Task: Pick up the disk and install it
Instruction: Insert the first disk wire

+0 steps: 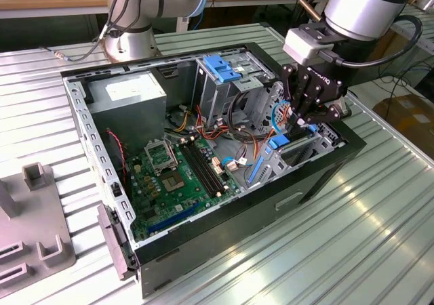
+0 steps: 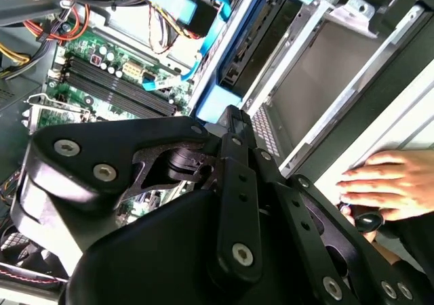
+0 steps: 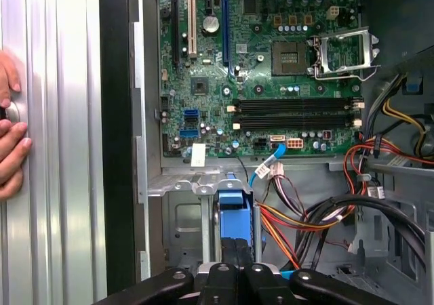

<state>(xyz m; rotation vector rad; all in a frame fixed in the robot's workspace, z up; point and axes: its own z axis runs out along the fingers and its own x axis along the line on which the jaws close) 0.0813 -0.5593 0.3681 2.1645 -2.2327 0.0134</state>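
Note:
The disk (image 1: 277,142) stands on edge in the bay at the front corner of the open computer case (image 1: 224,217), on the exterior view's right. Its blue side rail (image 2: 227,54) and dark body show in the second wrist view, and the blue rail end (image 3: 230,207) shows in the first wrist view. My black gripper (image 1: 298,120) hangs directly over it. The fingers are together, with no gap between them, in both wrist views. Their tips (image 2: 230,115) rest against the blue rail. In the first wrist view the gripper (image 3: 234,247) sits just in front of the blue part.
Inside the case lie the green motherboard (image 1: 176,176), a grey power-supply box (image 1: 129,91), a metal drive cage with a blue latch (image 1: 220,68) and loose coloured cables (image 3: 319,217). A person's hand (image 2: 390,183) rests on the ribbed table beside the case. A grey fixture (image 1: 34,217) stands at the exterior view's left.

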